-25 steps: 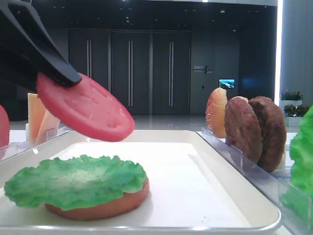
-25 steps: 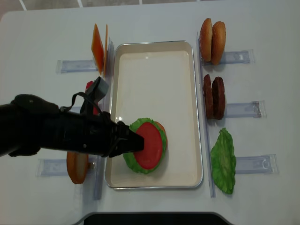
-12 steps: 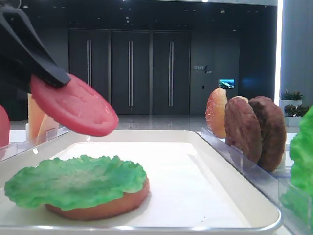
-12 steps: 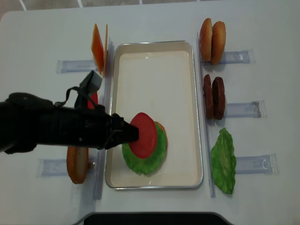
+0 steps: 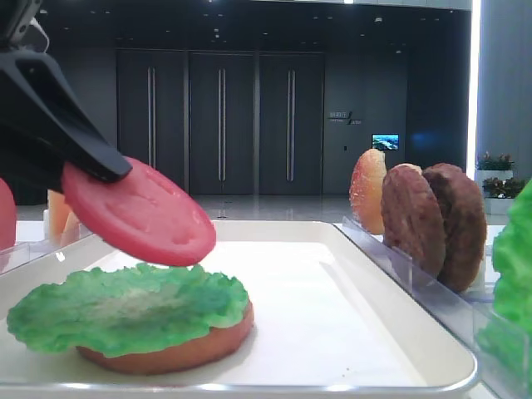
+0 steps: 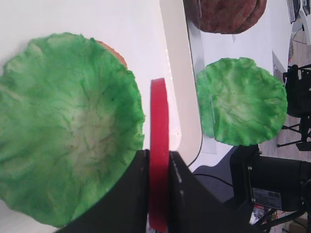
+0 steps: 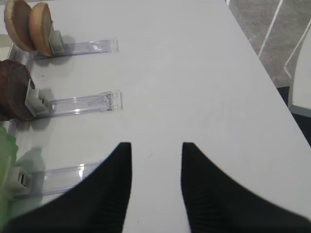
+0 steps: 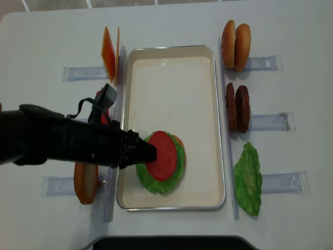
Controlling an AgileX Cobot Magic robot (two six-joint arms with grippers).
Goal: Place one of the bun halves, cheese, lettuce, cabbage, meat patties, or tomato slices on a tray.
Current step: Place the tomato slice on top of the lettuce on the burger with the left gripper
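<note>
My left gripper (image 8: 151, 153) is shut on the edge of a red tomato slice (image 8: 162, 154). The slice (image 5: 141, 212) hangs tilted just above the green lettuce (image 5: 125, 303), which lies on a bun half (image 5: 183, 349) near the front of the white tray (image 8: 171, 88). In the left wrist view the slice (image 6: 159, 121) shows edge-on between the black fingers (image 6: 138, 179), beside the lettuce (image 6: 68, 141). My right gripper (image 7: 156, 145) is open over bare table, holding nothing.
Right of the tray, clear racks hold two bun halves (image 8: 235, 38), two meat patties (image 8: 237, 108) and another lettuce leaf (image 8: 248, 178). On the left stand cheese slices (image 8: 109, 52) and a bun half (image 8: 85, 182). The tray rim (image 5: 399, 287) runs beside the patties (image 5: 432, 220).
The left gripper pulled the tomato slice slightly back to the left, then brought it lower, closer over the lettuce. It stays gripped throughout.
</note>
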